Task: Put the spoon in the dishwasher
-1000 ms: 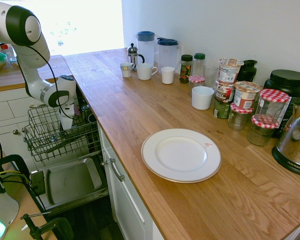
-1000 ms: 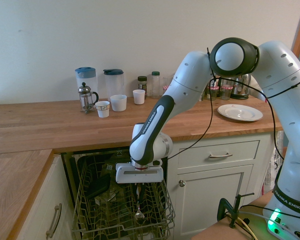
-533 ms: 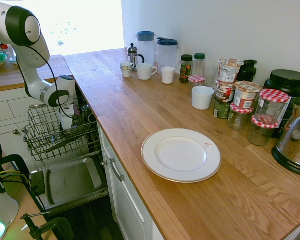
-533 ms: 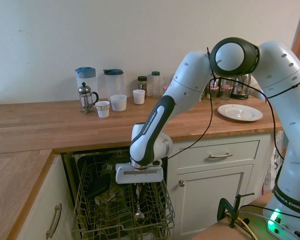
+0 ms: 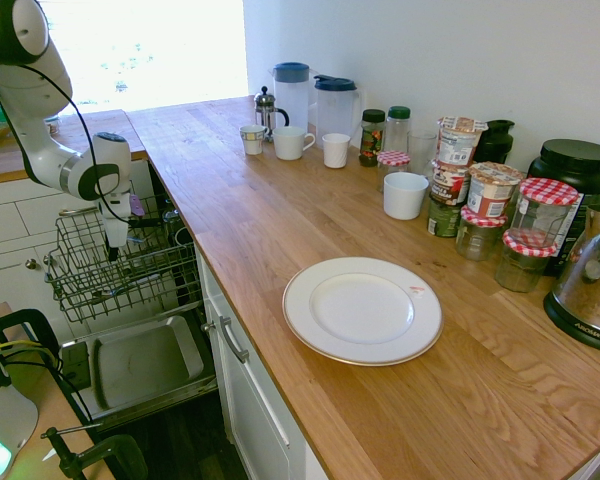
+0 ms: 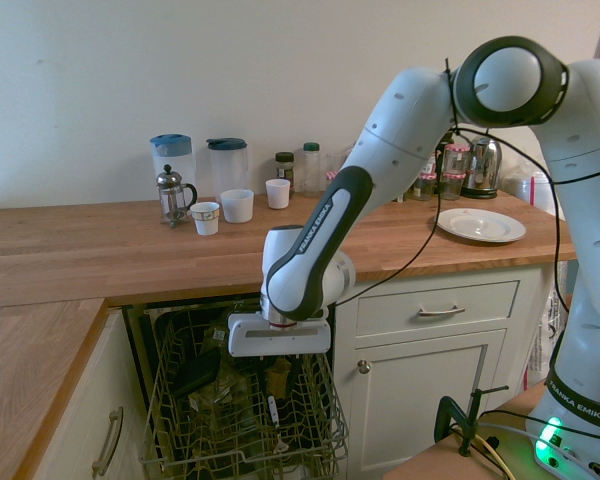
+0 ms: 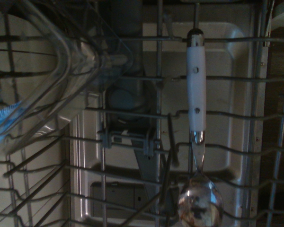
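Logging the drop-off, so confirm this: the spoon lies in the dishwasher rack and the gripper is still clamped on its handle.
Wrong about the grip. The spoon lies on the dishwasher rack wires, but the gripper hangs above it, apart from the handle. The second exterior view shows the gap; the wrist view shows the spoon alone.

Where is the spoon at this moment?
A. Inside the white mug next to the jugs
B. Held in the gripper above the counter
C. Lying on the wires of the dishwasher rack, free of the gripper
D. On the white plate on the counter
C: the spoon lies across the rack wires, below the gripper, which is above it and apart from it.
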Motion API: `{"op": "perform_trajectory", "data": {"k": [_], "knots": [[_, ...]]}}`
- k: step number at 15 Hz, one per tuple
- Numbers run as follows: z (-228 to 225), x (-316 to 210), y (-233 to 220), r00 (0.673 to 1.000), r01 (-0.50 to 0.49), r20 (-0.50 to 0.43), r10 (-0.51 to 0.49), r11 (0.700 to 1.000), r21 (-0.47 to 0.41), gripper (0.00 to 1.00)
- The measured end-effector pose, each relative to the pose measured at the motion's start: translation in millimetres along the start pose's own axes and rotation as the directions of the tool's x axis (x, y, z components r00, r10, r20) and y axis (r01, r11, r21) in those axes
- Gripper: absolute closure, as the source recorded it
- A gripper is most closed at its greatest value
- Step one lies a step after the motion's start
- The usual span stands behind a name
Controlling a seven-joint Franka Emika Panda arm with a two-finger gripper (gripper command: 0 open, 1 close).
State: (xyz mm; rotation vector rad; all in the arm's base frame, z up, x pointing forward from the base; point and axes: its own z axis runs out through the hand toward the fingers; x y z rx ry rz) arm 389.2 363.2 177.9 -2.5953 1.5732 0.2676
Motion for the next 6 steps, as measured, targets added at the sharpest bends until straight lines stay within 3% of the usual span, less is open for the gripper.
{"op": "perform_trajectory", "data": {"k": [6], "knots": [[-120, -42, 40, 0.999, -0.011, -0.053, 0.013, 0.998, 0.054, 0.00]]}}
